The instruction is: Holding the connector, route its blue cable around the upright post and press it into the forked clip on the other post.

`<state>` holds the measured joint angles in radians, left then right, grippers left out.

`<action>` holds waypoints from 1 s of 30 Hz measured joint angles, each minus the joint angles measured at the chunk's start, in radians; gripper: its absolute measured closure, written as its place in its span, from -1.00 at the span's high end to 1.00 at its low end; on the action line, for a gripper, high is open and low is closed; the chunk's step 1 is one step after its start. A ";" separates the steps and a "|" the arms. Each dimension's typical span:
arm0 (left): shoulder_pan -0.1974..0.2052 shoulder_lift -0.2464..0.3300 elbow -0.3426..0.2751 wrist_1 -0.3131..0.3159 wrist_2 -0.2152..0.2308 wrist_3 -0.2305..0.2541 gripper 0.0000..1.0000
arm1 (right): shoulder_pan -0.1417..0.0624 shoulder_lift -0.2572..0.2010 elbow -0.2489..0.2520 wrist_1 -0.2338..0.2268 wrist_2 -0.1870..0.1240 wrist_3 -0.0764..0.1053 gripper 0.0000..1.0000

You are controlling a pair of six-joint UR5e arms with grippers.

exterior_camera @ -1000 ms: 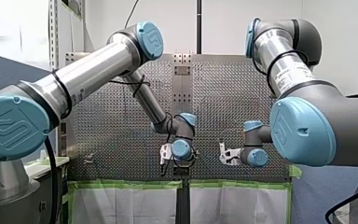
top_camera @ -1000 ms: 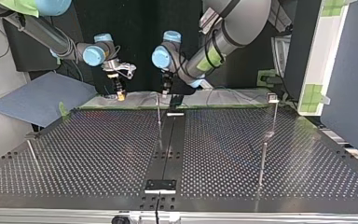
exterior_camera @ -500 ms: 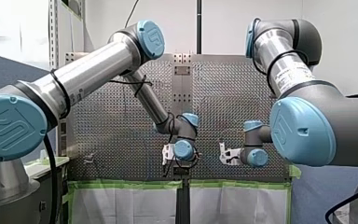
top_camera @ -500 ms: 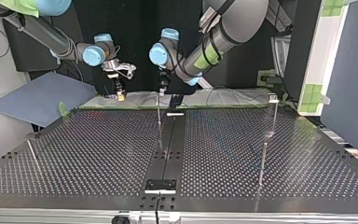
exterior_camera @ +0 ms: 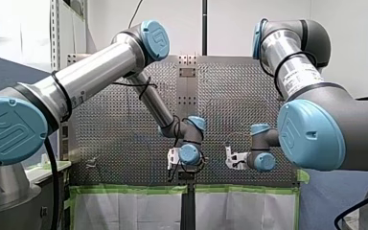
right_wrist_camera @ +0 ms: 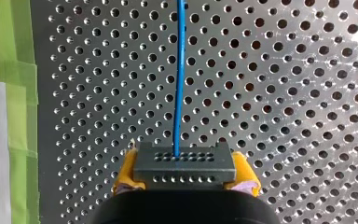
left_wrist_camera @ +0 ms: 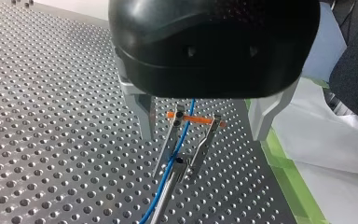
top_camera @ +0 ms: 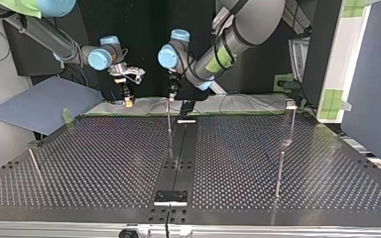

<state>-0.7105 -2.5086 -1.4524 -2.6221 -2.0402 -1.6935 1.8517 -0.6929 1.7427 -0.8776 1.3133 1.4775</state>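
1. My right gripper (right_wrist_camera: 185, 173) is clamped on the dark grey block-shaped connector (right_wrist_camera: 185, 162). A yellow pad (right_wrist_camera: 125, 173) presses on each side of it.
2. The gripper's black body hides the near part of the connector.
3. The thin blue cable (right_wrist_camera: 179, 70) comes out of the connector's far face. It runs straight away over the silver metal table full of holes (right_wrist_camera: 284, 93). Its far end is cut off from view.
4. A strip of green tape (right_wrist_camera: 16, 93) lies along the table's edge, beside the gripper.
5. My left gripper (left_wrist_camera: 200, 135) has its two metal fingers (left_wrist_camera: 143, 114) wide apart. They hold nothing.
6. Between those fingers stands the thin metal forked clip (left_wrist_camera: 205, 140). It has a small orange bar (left_wrist_camera: 198, 120) across its top and sits on a thin metal post (left_wrist_camera: 163, 205).
7. The blue cable runs down between the clip's two prongs, then along the post. The gripper's black body hides its upper part. Its lower part is cut off from view.
8. In the top view, my left gripper hangs right over the top of that post, at the far middle of the table. My right gripper is to its left, over the table's far edge. The cable is too thin to make out there.
9. In the front view both grippers are small, and the arms hide much of them.
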 joint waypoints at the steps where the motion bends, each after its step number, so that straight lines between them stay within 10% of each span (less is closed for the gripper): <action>1: 0.000 0.000 0.000 0.000 -0.001 0.000 1.00 | 0.000 0.000 0.000 0.000 0.000 0.000 -1.00; 21: -0.011 0.143 -0.144 0.136 -0.135 -0.028 1.00 | -0.001 0.000 -0.003 0.004 0.000 0.003 -1.00; 30: -0.016 0.217 -0.218 0.159 -0.092 -0.095 1.00 | -0.001 0.000 -0.003 0.006 0.000 0.004 -1.00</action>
<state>-0.7263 -2.2920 -1.6706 -2.4632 -2.1320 -1.7886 1.8507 -0.6930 1.7398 -0.8717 1.3132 1.4819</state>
